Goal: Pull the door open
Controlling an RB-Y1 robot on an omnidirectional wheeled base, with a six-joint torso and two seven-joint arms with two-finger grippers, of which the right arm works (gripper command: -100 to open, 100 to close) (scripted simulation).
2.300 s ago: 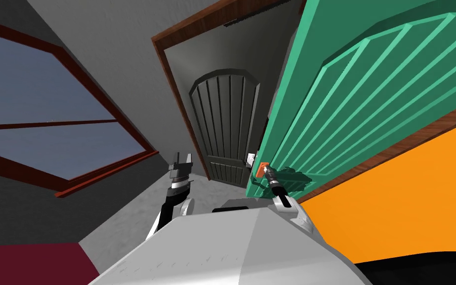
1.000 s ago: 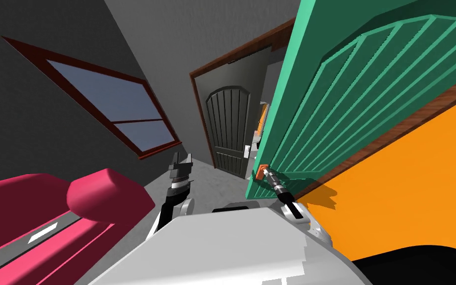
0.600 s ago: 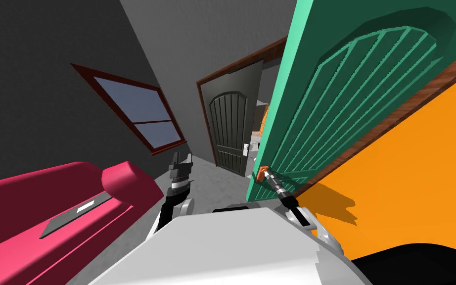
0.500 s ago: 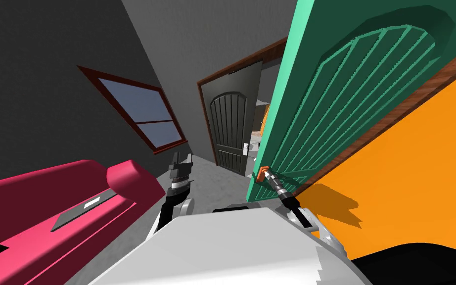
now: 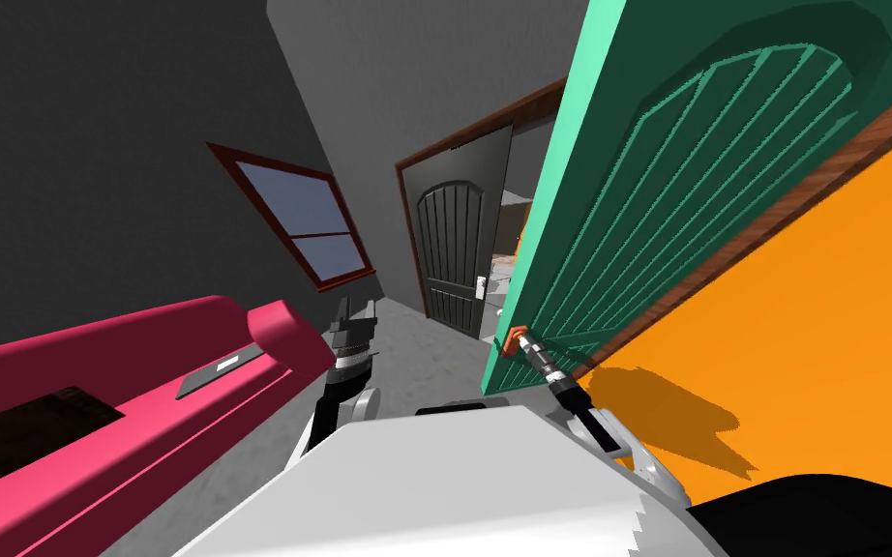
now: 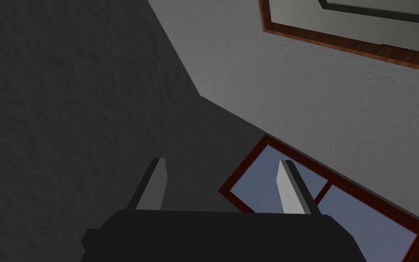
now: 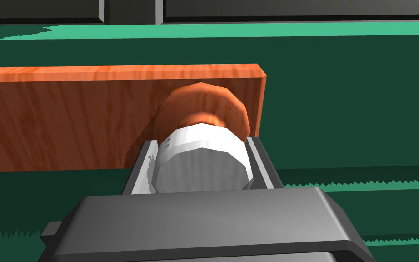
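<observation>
The green door (image 5: 686, 193) stands partly swung out of its frame. Its free edge is toward my middle and its hinged side runs off along the orange wall (image 5: 821, 319). Low on that free edge is an orange wooden plate (image 7: 67, 118), and a white knob (image 7: 202, 163) juts from it toward me.

The right tool (image 7: 202, 142) is closed on the knob, one finger pressed to each side, with nothing else in its grip. The tool's long axis runs straight into the door face, about square to it, so the knob lies dead ahead of the fingers. As I judge it, the pull must come back along that line toward my chest. It must then curve toward the hinge side as the edge swings, or the fingers may slide off the knob's smooth sides.

The left tool (image 5: 355, 314) hangs well apart from the door, above the floor beside the pink sofa (image 5: 144, 387). Its fingers are spread and empty. The right arm is plainly the nearer one.
</observation>
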